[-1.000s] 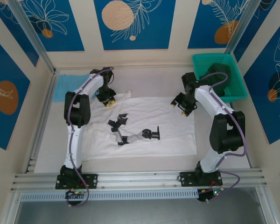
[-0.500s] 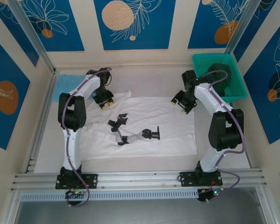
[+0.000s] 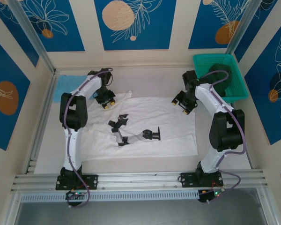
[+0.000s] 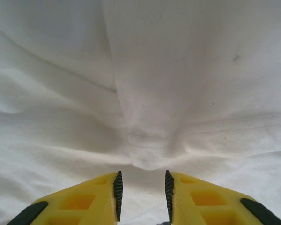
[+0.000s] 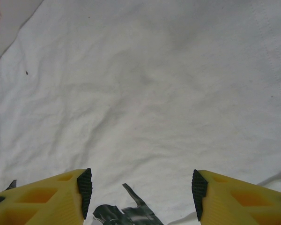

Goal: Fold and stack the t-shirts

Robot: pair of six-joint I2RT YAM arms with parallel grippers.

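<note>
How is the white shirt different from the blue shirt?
The white shirt is big and lies spread out in the middle of the table; the blue shirt is a smaller patch at the far left corner. The white shirt has black prints; the blue shirt is plain. Both lie flat.

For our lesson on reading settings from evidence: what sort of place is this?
Probably a robotics lab test cell: left arm and right arm bolted to an aluminium rail, patterned panels boxing in the table, a white t-shirt spread.
</note>
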